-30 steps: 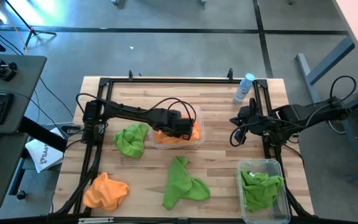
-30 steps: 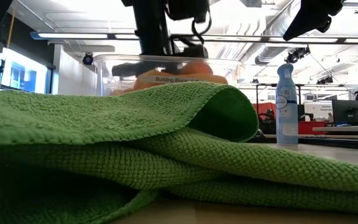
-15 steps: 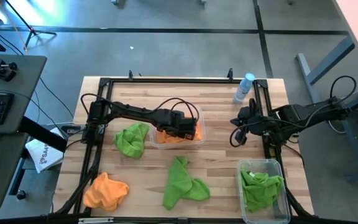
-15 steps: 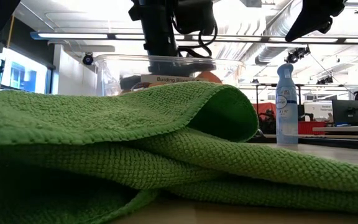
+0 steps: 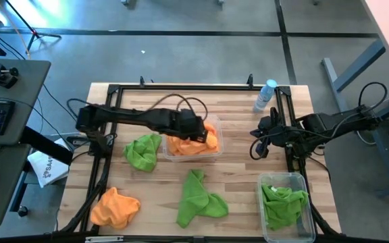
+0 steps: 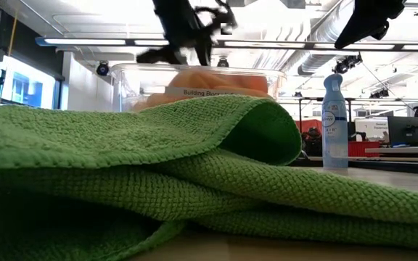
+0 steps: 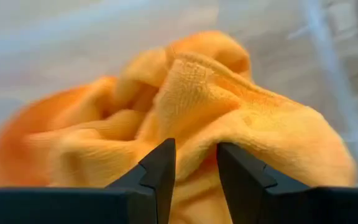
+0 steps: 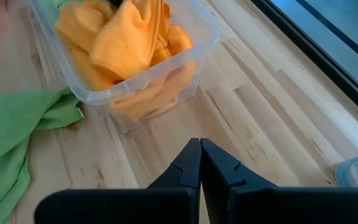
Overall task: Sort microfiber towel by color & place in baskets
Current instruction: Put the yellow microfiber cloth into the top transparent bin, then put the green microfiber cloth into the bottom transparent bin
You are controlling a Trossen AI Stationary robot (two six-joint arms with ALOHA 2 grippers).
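I have the left gripper [image 5: 193,128] above the middle basket [image 5: 216,152], its fingers a little apart with nothing between them; the left wrist view shows only the heaped orange towels [image 7: 229,137] beyond the tips. That pile sits high, one fold near the right rim, so I judge it could spill out if the arm brushes it on the way off. The right gripper [image 5: 256,144] waits at the right edge of the table, fingers pressed together and empty, near the spray bottle [image 5: 265,95].

Left to sort: a green towel [image 5: 143,150] touching the orange basket's left wall, another green towel [image 5: 200,198] near the front centre, and a lone orange towel [image 5: 115,206] at the near left. The green basket [image 5: 269,183] at the near right already holds green cloth. Grabbing the green one beside the basket risks nudging the basket or catching its wall.
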